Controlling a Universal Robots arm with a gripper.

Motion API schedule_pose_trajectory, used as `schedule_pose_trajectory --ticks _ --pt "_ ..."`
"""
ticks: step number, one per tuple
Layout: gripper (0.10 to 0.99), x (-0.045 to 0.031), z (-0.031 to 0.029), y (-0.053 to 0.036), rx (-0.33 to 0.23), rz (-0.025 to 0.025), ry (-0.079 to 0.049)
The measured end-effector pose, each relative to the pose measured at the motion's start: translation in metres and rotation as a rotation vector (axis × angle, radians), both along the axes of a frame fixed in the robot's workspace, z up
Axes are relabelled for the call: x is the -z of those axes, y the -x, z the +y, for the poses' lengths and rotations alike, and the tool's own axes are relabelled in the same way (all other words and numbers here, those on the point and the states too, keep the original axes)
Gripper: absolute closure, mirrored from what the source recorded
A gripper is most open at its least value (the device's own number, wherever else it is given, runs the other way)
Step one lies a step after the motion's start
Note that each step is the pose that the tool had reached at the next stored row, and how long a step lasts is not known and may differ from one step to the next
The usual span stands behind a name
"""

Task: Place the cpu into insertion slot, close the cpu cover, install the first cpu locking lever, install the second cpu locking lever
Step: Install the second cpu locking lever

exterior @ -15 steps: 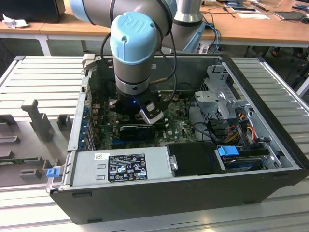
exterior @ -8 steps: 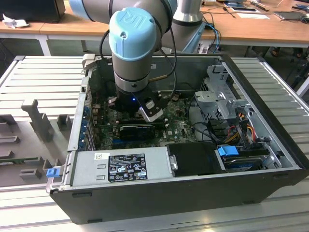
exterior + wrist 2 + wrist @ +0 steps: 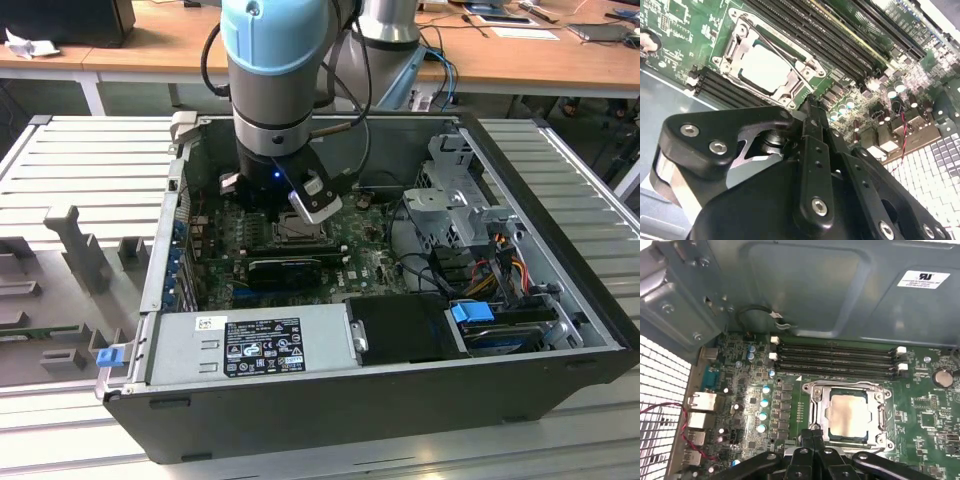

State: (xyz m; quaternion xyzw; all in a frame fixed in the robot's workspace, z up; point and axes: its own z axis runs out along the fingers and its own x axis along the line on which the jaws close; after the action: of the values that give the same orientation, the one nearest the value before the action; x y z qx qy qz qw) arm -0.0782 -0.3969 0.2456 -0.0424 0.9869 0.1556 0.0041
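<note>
Fingers [image 3: 812,436] pinched together beside cpu cover [image 3: 819,410]

silver cpu [image 3: 849,413] in socket, cover [image 3: 819,410] closed

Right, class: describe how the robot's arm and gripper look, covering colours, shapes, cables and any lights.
The arm is a thick round column with a pale blue cap above a grey metal sleeve and a black wrist band. Black cables loop beside it, and a small blue light glows at the wrist. The gripper is matte black, built from flat linkage bars joined by silver screw heads.
</note>
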Motion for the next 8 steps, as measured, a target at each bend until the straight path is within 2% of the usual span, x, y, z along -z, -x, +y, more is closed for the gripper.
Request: schedule_pose_trajectory --ticks 2,4,6,8 --pt "0.98 -0.0001 0.0005 -0.0027 0.0 0.0001 0.0" --pt "0.98 -0.0001 0.0018 -0.0122 0.0 0.0012 0.0" --pt "0.98 0.0 0.0034 -0.026 0.0 0.0048 0.0" --pt "0.98 0.0011 0.0027 -0.0346 0.0 0.0086 0.0"
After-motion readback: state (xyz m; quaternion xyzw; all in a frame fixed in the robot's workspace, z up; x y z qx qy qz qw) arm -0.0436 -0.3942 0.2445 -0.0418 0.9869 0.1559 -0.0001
